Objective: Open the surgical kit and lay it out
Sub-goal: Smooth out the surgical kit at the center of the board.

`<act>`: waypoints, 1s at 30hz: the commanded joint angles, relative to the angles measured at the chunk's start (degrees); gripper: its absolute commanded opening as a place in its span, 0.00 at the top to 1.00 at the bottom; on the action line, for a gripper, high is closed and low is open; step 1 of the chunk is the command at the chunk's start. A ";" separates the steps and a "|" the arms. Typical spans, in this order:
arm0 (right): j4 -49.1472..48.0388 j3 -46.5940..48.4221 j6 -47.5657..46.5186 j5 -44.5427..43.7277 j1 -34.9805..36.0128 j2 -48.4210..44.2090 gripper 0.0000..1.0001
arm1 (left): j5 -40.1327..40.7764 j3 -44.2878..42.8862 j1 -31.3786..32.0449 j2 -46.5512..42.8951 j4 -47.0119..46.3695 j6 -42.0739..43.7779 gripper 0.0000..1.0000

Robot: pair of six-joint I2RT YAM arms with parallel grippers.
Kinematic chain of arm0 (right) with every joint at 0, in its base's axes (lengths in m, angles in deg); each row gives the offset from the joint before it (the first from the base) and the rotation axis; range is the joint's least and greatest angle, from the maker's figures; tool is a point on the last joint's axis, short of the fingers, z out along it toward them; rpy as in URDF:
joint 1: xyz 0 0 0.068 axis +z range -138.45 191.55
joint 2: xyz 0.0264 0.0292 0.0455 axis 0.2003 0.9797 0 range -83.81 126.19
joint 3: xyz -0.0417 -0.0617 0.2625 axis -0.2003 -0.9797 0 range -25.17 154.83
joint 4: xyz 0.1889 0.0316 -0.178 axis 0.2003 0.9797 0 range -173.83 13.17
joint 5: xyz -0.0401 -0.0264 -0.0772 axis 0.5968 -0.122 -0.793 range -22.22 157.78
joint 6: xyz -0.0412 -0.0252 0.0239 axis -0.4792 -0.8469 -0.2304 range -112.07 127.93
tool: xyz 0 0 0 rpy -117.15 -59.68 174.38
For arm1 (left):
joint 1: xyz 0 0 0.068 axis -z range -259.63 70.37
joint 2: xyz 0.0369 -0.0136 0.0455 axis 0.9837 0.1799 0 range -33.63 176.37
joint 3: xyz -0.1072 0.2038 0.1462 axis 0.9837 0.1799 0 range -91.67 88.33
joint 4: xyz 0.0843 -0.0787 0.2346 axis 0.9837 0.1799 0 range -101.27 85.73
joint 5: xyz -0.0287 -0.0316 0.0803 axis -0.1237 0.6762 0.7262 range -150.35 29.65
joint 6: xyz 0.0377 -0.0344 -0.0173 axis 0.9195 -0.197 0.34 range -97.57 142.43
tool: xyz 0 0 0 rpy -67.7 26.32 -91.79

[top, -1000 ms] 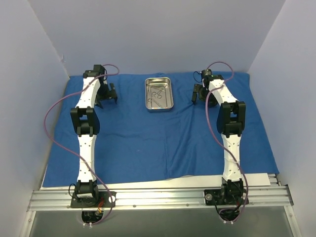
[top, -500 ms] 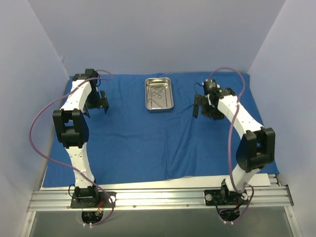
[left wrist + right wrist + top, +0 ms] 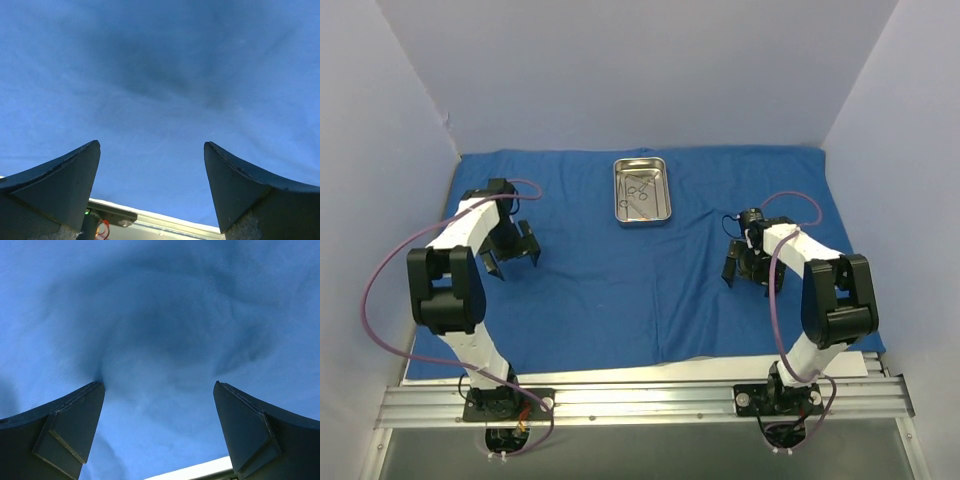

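Your blue cloth wrap (image 3: 620,300) lies spread flat over the counter (image 3: 750,366). The steel tray (image 3: 642,222) sits at its far middle with the scissor-like instruments (image 3: 638,190) inside, likely parked clear of both arms. The left gripper (image 3: 511,262) and right gripper (image 3: 745,272) hover low over bare cloth, fingers wide, holding nothing. There's open cloth between them, and the near hem stops just short of the counter's edge.

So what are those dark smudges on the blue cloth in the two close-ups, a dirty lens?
Probably not dirt: in the left wrist view, the smudge on the large blue cloth wrap looks like a soft shadow; right wrist view, the same, over blurry wrinkles; top view, evenly lit, the shiny rectangular steel tray glinting.
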 commanded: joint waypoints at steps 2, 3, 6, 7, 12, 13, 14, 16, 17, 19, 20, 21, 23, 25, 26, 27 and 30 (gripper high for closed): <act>-0.04 -5.08 3.79 0.01 -3.43 2.38 0.02 | -2.94 5.93 -4.35 -5.93 -6.87 -1.39 0.06; 0.83 -5.70 4.50 -0.86 -3.61 3.25 0.03 | -2.68 6.54 -4.80 -7.33 -6.96 -1.21 0.06; 3.56 -6.49 7.31 -1.93 -4.75 3.44 0.01 | -1.54 8.48 -6.38 -9.53 -6.96 -0.77 0.06; 4.00 -7.37 8.36 -1.49 -5.36 3.00 0.02 | -0.93 9.01 -6.82 -9.98 -6.53 -0.77 0.06; 6.11 -12.13 9.52 -0.52 -8.36 -4.01 0.03 | -0.83 12.52 -11.21 -11.30 -6.43 -1.47 0.06; 6.81 -11.34 9.43 -0.52 -8.10 -5.25 0.03 | -0.57 12.87 -11.74 -11.30 -6.52 -1.39 0.06; 7.51 -10.12 8.29 0.00 -7.31 -6.40 0.03 | 0.30 13.23 -12.18 -11.30 -6.44 -1.47 0.06; 7.78 -4.50 7.23 1.06 -1.53 -9.65 0.03 | 0.14 14.19 -13.67 -10.69 -7.13 -1.47 0.06; 7.43 -2.04 6.71 1.58 1.02 -10.27 0.03 | 0.13 14.37 -14.11 -10.34 -7.05 -1.82 0.06; 6.64 4.99 5.56 2.55 8.67 -10.28 0.02 | -0.39 14.72 -15.17 -8.84 -6.88 -2.09 0.06; 5.77 7.10 5.38 2.64 10.95 -9.67 0.01 | -0.65 14.90 -15.52 -8.40 -6.88 -2.26 0.06; 5.41 9.12 5.03 2.82 13.15 -7.66 0.01 | -1.09 14.99 -15.79 -7.35 -7.14 -2.27 0.06; 3.92 13.96 4.16 4.22 18.69 -4.67 0.01 | -1.18 14.99 -16.66 -6.38 -7.23 -2.09 0.05; 3.21 17.12 4.15 4.23 23.60 0.08 0.01 | -0.83 15.16 -17.45 -4.63 -7.58 -1.65 0.05; 1.47 17.75 4.07 4.84 25.11 1.57 0.01 | -0.83 15.16 -18.33 -3.92 -7.58 -1.48 0.05; 0.41 18.37 4.15 6.49 26.52 4.55 0.01 | -0.74 15.08 -18.86 -2.26 -7.40 -1.13 0.05; -2.06 21.00 4.68 7.65 31.97 11.22 0.02 | 0.13 14.55 -21.58 0.90 -6.88 -0.42 0.05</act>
